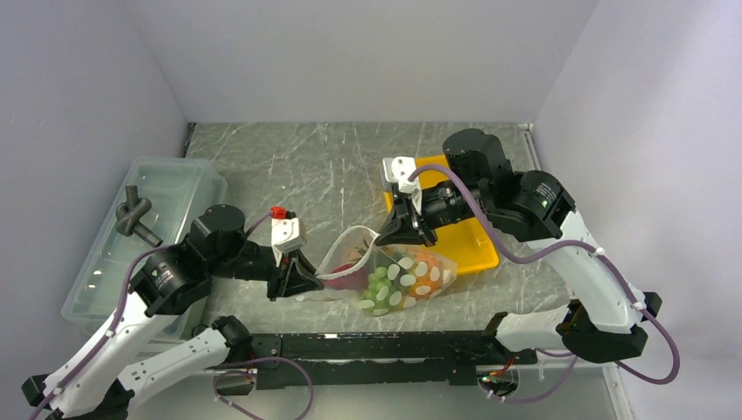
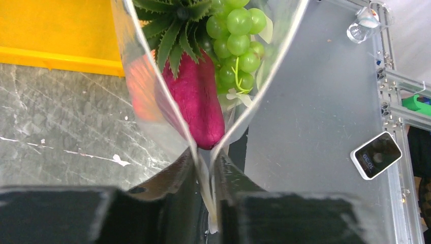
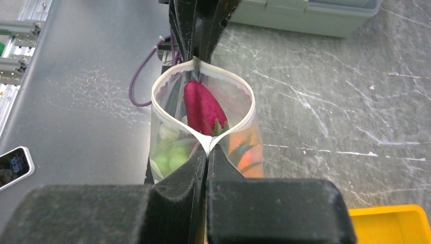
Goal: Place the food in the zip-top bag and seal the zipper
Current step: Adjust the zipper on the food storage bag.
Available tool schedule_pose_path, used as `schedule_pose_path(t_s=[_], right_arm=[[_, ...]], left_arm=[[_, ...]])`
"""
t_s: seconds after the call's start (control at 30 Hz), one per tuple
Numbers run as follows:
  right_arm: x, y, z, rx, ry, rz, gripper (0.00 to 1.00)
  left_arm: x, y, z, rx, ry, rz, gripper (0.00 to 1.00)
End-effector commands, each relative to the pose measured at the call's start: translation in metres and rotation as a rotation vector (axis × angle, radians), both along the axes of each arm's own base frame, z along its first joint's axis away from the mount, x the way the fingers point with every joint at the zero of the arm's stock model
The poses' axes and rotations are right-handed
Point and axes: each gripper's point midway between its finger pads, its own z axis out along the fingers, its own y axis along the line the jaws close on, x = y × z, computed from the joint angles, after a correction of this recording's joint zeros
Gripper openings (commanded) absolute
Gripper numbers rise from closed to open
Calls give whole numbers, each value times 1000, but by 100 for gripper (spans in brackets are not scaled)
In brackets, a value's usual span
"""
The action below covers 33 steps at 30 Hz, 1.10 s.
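The clear dotted zip-top bag [image 1: 411, 278] hangs between my two grippers above the table. Its mouth gapes in an oval, and the whitish zipper [image 3: 167, 81] rims it. Inside lie the dark red-purple piece [image 2: 195, 99], the green grapes [image 2: 236, 40], the pineapple's green crown [image 2: 170, 25] and its orange body [image 3: 244, 152]. My left gripper [image 1: 302, 278] is shut on the left end of the zipper [image 2: 206, 173]. My right gripper [image 1: 395, 234] is shut on the right end [image 3: 207, 145]. The peach-coloured fruit is not visible.
A yellow tray [image 1: 468, 241] lies behind the right gripper. A translucent lidded bin [image 1: 153, 227] with a dark handle stands at the left. A metal rail [image 1: 376, 346] runs along the near edge. A phone [image 2: 376, 155] lies off the table.
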Motion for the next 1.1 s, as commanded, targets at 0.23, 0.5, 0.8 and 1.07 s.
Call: schedule_pose_path(t_s=[0.23, 0.5, 0.8, 1.07], right_arm=[[13, 3, 45, 144, -97, -76, 0], [46, 10, 11, 76, -69, -235, 0], [79, 18, -24, -8, -74, -351, 23], [108, 6, -18, 5, -92, -560, 53]], left_arm=[[4, -7, 6, -13, -18, -21, 0], [20, -8, 12, -36, 61, 125, 0], [30, -20, 26, -80, 161, 192, 0], [52, -23, 17, -27, 255, 335, 0]])
